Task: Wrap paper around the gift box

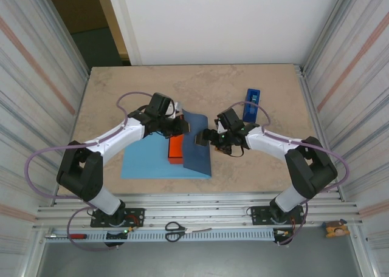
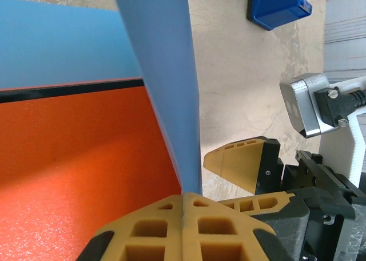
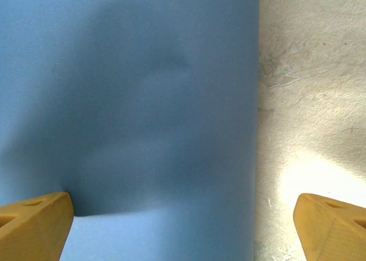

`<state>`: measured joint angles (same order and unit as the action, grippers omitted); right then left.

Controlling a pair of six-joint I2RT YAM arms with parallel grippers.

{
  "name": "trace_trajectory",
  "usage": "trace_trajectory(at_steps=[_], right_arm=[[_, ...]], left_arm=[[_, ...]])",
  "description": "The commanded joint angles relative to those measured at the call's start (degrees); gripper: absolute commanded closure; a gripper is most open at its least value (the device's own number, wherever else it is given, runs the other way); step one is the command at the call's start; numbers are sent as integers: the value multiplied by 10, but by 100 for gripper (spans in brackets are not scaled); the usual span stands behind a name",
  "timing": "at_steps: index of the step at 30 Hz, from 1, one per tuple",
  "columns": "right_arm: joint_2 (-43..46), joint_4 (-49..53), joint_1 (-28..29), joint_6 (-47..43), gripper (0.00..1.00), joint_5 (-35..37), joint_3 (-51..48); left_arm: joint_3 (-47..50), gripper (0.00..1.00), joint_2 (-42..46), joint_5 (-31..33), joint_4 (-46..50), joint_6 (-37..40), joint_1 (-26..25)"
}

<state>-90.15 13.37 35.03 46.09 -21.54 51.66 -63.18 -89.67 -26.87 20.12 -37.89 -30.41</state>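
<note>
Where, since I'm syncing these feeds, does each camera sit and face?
Top external: above, behind the bases, looking down at the table; both arms show.
Left wrist: on left arm, facing the gift box; shut left gripper pinches the paper.
Right wrist: on right arm, facing down at paper; open right gripper frames it.
Shared: the paper.

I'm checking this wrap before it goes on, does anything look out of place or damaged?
Nothing is spilled or torn. Only the paper stands out: one side is lifted off the table beside the orange gift box, pinched in the shut left gripper, its darker face showing. Likely mid-wrap, no fault.
</note>
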Motion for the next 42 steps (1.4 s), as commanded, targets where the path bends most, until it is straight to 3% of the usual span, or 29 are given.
trace_trajectory(at_steps=[1, 8, 11, 14, 16, 21, 26, 32, 42], right_arm=[[-12, 4, 4, 12, 3, -6, 13], [-28, 13, 8, 21, 4, 0, 11], [-32, 18, 8, 23, 4, 8, 11], [-35, 20, 10, 23, 5, 10, 11], [-38, 24, 9, 24, 5, 13, 12], [-37, 27, 11, 22, 5, 14, 14], [-38, 32, 13, 19, 5, 14, 18], [-34, 33, 14, 30, 4, 22, 18], [-34, 18, 21, 60, 4, 36, 11]], left_arm=[[4, 98, 10, 9, 19, 15, 5], [1, 92, 3, 28, 41, 23, 6], [-1, 70, 6, 40, 53, 26, 5], [-6, 58, 17, 59, 75, 33, 5], [-6, 38, 33, 95, 93, 37, 5], [8, 2, 63, 171, 123, 53, 10], [24, 1, 41, 103, 112, 72, 40], [41, 1, 13, 35, 61, 82, 42], [83, 11, -10, 14, 18, 62, 41]])
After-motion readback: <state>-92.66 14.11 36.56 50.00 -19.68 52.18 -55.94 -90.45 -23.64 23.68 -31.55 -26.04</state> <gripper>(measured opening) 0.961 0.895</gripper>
